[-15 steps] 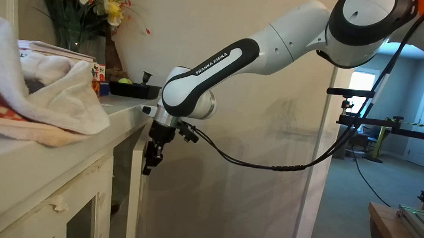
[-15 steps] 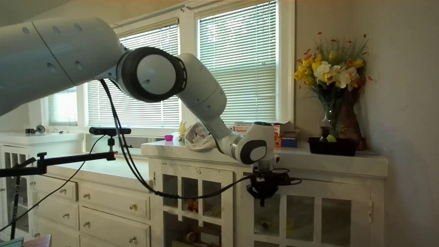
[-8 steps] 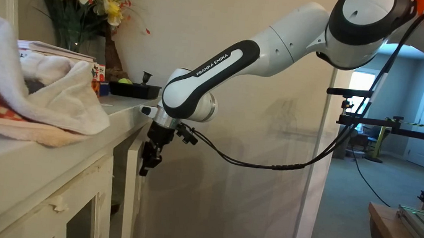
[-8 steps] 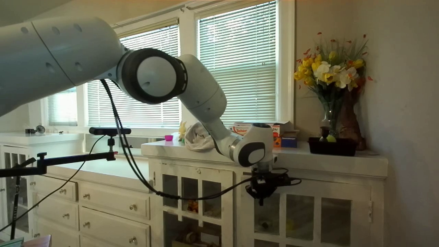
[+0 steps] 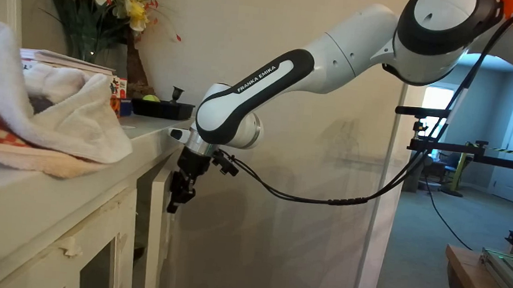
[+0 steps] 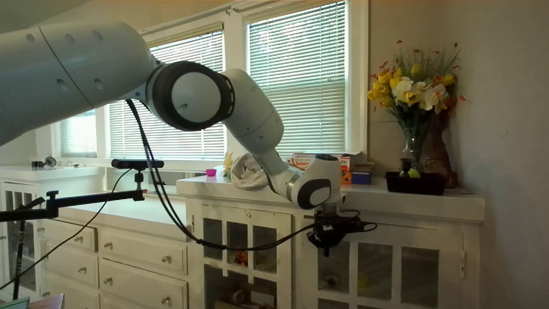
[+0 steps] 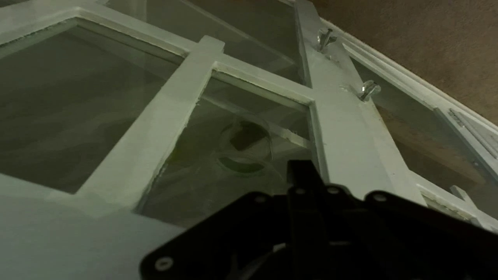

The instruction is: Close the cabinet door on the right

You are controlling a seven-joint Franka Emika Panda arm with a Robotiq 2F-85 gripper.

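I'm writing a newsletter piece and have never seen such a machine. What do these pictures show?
This is one jointed robot arm ending in a black gripper. Two views are taken from outside the robot; the dark close one is taken from the arm itself, looking past the gripper. The white cabinet door stands ajar, with the gripper at its outer face; whether they touch is hard to tell. On the cabinet top are a crumpled towel, boxes, a black tray and flowers in a vase. The gripper looks shut, with nothing held.
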